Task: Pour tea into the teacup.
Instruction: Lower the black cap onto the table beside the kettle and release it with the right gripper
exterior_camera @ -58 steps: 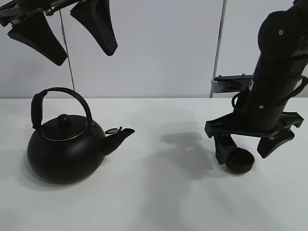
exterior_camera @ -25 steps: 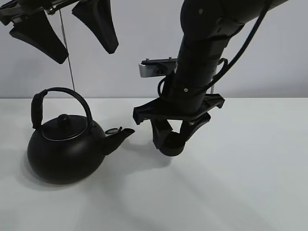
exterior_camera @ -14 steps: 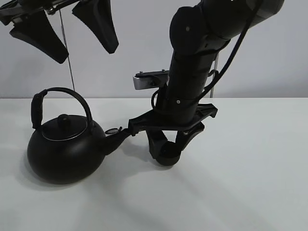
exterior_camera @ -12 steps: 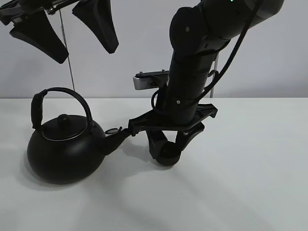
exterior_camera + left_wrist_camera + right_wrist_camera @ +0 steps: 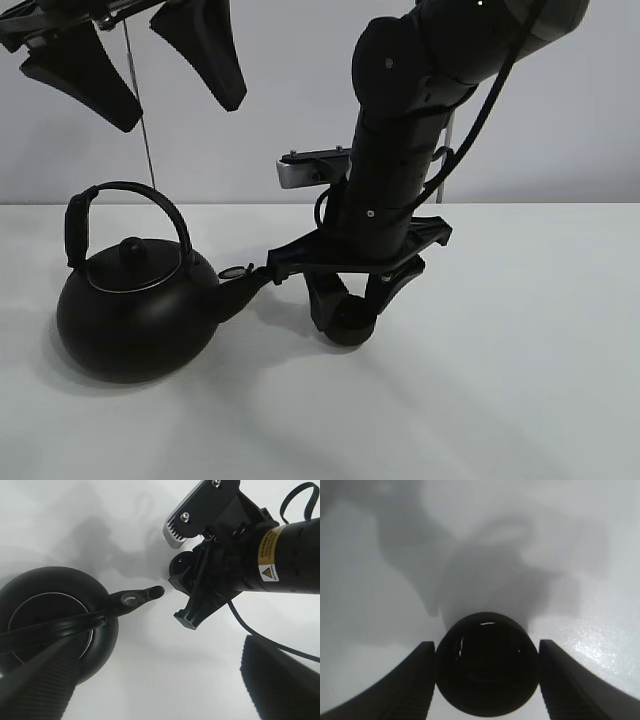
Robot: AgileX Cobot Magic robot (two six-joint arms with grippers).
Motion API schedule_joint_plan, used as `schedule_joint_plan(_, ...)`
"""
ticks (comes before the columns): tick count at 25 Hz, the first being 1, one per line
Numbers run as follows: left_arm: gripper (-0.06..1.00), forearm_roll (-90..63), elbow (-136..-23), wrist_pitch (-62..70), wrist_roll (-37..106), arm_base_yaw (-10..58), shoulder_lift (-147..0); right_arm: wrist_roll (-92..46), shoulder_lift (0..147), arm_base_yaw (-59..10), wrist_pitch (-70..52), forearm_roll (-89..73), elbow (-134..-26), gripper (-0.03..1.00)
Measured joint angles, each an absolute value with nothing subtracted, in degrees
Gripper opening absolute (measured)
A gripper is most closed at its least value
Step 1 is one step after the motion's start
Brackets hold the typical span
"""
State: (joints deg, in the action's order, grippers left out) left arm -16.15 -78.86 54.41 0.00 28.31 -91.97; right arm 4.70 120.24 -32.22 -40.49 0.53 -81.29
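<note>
The right pincer (image 5: 345, 312) is closed on the teacup (image 5: 487, 666), one finger pressed against each side of its wall. The cup is held upright with its mouth facing up. This orientation suits a vessel that is to receive liquid. The right wrist view shows the inside of the cup as dark, and whether it holds any liquid cannot be determined.

The cup is low over the worktop (image 5: 520, 380), about midway between its left and right edges. Whether its base touches the surface cannot be confirmed. It lies just beside and below the tip of the spout (image 5: 252, 278). This placement probably puts the cup where the tea will fall once the kettle is tipped.

The kettle (image 5: 135, 315) stands upright near the left edge of the worktop. Its lid is on, its arched handle is raised, and its spout points toward the cup.

The left pincer (image 5: 178, 115) is spread wide and holds nothing. It hangs well above the kettle handle, apparently ready to descend and grasp it. Pouring has not yet begun.
</note>
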Motion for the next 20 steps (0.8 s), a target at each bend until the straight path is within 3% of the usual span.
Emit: schedule_joint_plan(20, 0.63, -16.15, -78.86, 54.41, 0.0, 28.31, -91.97, 4.91, 120.24, -32.22, -40.31, 0.57, -81.29, 0.4)
